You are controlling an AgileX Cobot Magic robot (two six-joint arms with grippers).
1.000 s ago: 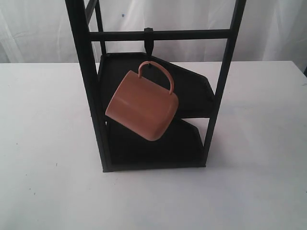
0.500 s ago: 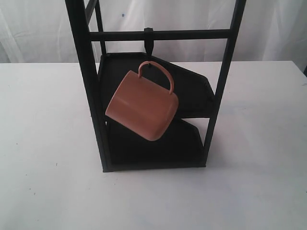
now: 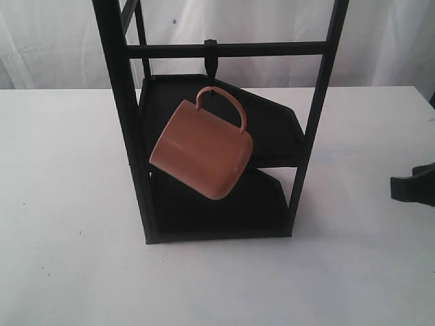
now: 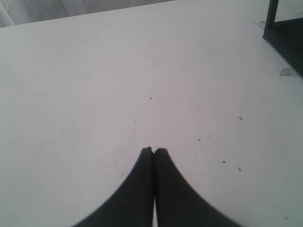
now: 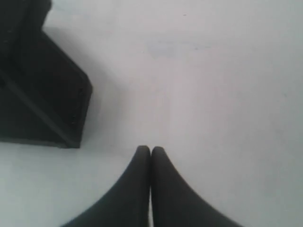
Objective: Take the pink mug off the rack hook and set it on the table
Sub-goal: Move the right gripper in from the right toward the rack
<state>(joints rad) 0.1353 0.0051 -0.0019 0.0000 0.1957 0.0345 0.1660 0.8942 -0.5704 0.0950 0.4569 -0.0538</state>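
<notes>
While apart from rack (image 3: 128,136), right gripper (image 3: 395,189)

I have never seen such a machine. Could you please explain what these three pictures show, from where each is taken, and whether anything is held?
This is a robot with two arms, each ending in a gripper, a two-fingered pincer. One picture comes from a camera off the arms: a tall black rack stands on a white table, and a pink mug hangs tilted by its handle from a hook on the rack's crossbar. The dark shape at the right edge is probably part of the right arm. The other two pictures come from cameras on the wrists, looking past the left gripper and the right gripper at the table. Both are shut and hold nothing.
</notes>
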